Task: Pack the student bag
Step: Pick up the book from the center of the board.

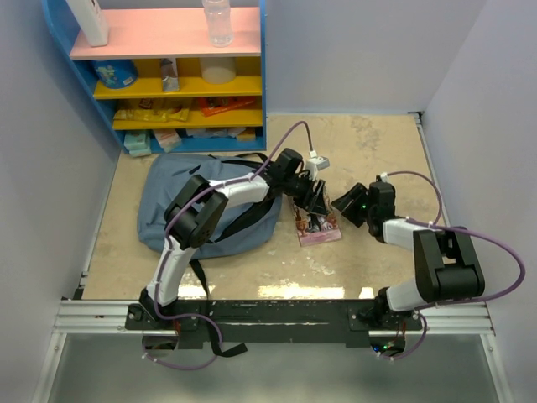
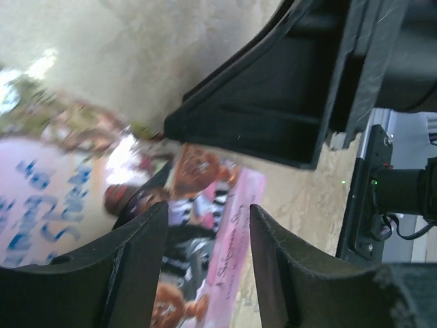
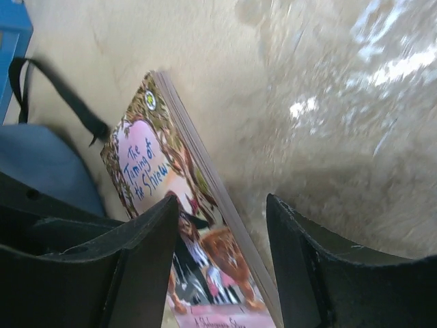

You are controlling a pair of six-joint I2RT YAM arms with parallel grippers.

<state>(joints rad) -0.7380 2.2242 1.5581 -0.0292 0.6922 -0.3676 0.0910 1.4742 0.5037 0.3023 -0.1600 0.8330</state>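
Observation:
The slate-blue student bag lies flat on the table at the left; my left arm reaches over it. Its edge shows in the right wrist view. A pink picture book, "The Taming of the Shrew", lies flat on the table just right of the bag. My left gripper is open directly over the book, its fingers straddling the book's pink edge. My right gripper is open and empty, close above the book's right edge. The two grippers nearly meet over the book.
A blue shelf unit with pink and yellow shelves holding snacks and a clear bottle stands at the back left. A black bag strap lies on the table beside the book. Grey walls enclose the table.

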